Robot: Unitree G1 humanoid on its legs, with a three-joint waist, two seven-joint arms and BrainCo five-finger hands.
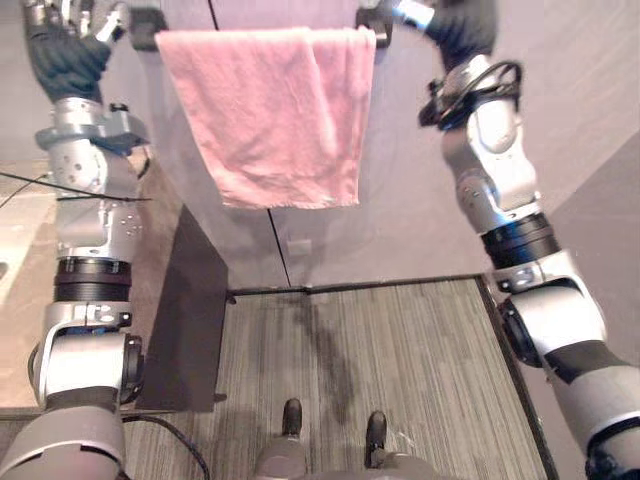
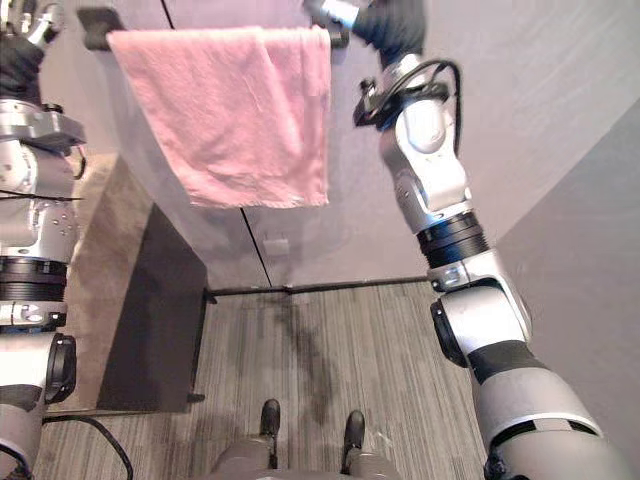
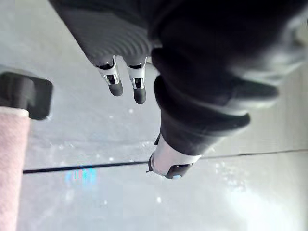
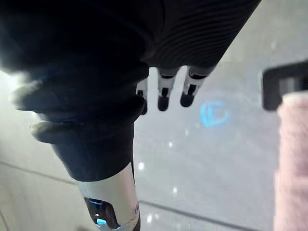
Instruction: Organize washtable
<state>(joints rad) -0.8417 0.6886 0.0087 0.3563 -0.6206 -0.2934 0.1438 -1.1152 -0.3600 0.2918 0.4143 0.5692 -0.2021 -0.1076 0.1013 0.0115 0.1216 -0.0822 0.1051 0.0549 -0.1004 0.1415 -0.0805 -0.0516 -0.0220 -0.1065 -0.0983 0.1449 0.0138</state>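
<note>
Flanking the pink towel (image 1: 275,110), we had our left hand (image 1: 65,50) at its 10 o'clock and right hand (image 1: 450,25) at 2, both loose-fingered and empty; its top edge ran 9-to-3.

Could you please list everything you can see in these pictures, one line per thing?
pink terry-cloth towel: one, pink, draped over the bar and hanging down against the wall
black towel bar: one, black, mounted high on the wall, its end brackets showing either side of the towel
grey wall: one, pale grey, behind the towel
beige countertop: one, beige, at the robot's left
dark flat cabinet side panel: one, near black, below the countertop's edge
grey striped carpet floor: one, grey, below the wall
left robot hand: one, black with silver, dark-tipped fingers, raised by the bar's left end, fingers straight, holding nothing
right robot hand: one, black with silver, dark-tipped fingers, raised by the bar's right end, holding nothing
</note>
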